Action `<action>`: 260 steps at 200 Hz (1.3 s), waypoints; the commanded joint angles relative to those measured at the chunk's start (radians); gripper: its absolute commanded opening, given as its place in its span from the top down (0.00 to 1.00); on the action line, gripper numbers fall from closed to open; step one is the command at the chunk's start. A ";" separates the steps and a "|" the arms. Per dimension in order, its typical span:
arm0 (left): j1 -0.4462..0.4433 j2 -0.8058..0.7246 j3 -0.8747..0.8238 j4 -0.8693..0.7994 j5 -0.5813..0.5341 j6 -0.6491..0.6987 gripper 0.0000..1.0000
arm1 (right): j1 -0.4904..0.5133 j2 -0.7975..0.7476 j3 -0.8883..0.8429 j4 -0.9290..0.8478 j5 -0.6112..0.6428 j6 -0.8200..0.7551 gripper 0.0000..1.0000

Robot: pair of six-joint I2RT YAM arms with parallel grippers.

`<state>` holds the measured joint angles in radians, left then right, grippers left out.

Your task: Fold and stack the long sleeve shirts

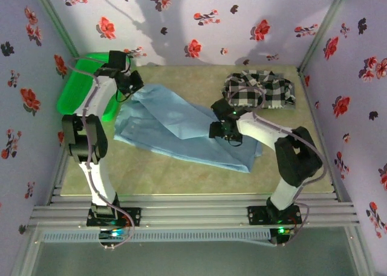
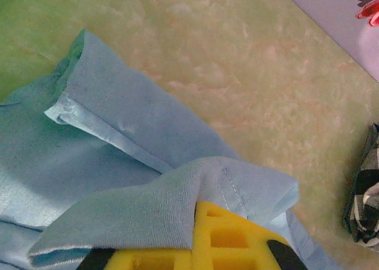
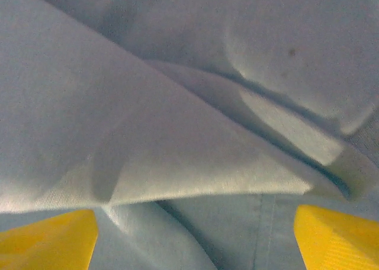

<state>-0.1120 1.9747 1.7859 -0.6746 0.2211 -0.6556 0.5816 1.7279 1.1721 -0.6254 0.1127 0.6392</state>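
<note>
Our L hand is pressed together on the light blue shirt, pinching it at its far-left corner, just beside the green basket. In the L wrist view a flap of the blue cloth drapes over the hand's yellow fingers at the btm of the pic. A hemmed edge runs diagonally above it, and part of the cloth lies flat on the bench.

The blue shirt lies rumpled on the bench, stretched diagonally from far left to near centre-right, w/ long creases and one layer lapped over another.

Our R hand is spread wide, down on the shirt's right-hand part. In the R wrist view its two yellow fingers sit at the btm corners, well apart, w/ a raised fold of blue cloth between and ahead of them. We can't tell if either finger touches the cloth.

The checked shirt, black & white, is bunched in a heap at the far right of the bench, behind the R arm. From the L wrist view we see bare bench between it and the blue shirt.
</note>
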 commanded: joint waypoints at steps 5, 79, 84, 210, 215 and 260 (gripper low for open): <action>0.008 0.030 0.034 -0.038 -0.008 -0.012 1.00 | -0.008 0.058 0.081 -0.019 0.009 0.004 0.14; 0.003 0.111 0.095 -0.184 -0.084 0.014 1.00 | -0.012 0.146 0.179 -0.042 0.006 -0.033 0.14; 0.004 0.120 0.105 -0.191 -0.086 0.017 1.00 | -0.012 0.148 0.179 -0.042 0.004 -0.033 0.14; -0.002 0.141 0.492 -0.370 -0.142 -0.005 0.17 | -0.012 0.022 0.078 -0.028 -0.001 -0.056 0.14; -0.008 0.128 0.488 -0.374 -0.146 0.000 0.16 | -0.012 0.008 0.066 -0.031 0.006 -0.058 0.14; -0.110 0.060 0.322 -0.384 -0.199 0.151 0.21 | -0.012 -0.104 -0.031 -0.047 0.027 -0.026 0.13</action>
<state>-0.1608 2.0644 2.2074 -1.0004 0.0700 -0.6113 0.5747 1.6894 1.1927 -0.6369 0.1097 0.5983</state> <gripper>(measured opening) 0.829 0.864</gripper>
